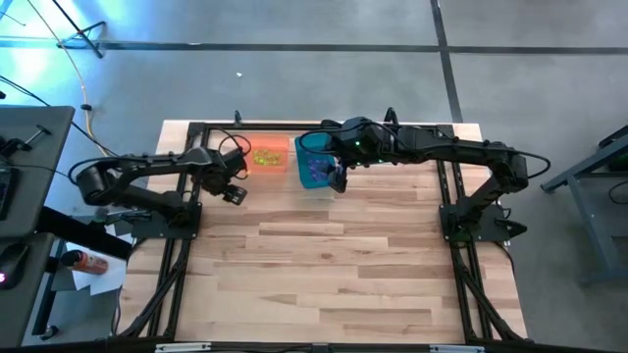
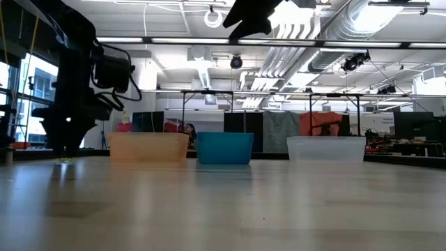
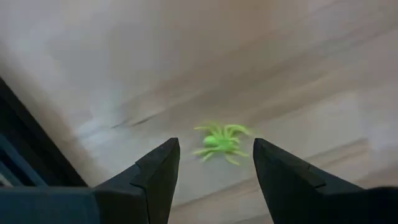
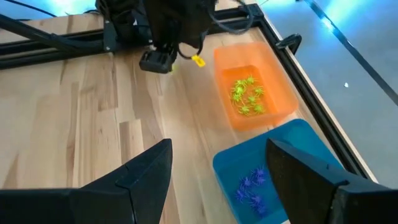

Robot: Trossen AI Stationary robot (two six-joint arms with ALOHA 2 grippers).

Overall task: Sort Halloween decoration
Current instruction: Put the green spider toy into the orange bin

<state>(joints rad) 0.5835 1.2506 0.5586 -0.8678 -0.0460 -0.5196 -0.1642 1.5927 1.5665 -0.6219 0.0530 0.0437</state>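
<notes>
Green spiders [image 4: 247, 94] already lie in the orange bin [image 4: 272, 74], and purple spiders [image 4: 251, 190] lie in the blue bin [image 4: 311, 146] just beside it. One more green spider [image 3: 221, 143] sits on the bench [image 1: 334, 265]. The left gripper [image 3: 214, 163] hangs low over it with its jaws open on either side, not gripping yet. The right gripper [image 4: 217, 177] waits above the blue bin, jaws open and empty. The clear bin [image 2: 326, 148] looks empty, but I cannot tell for sure.
</notes>
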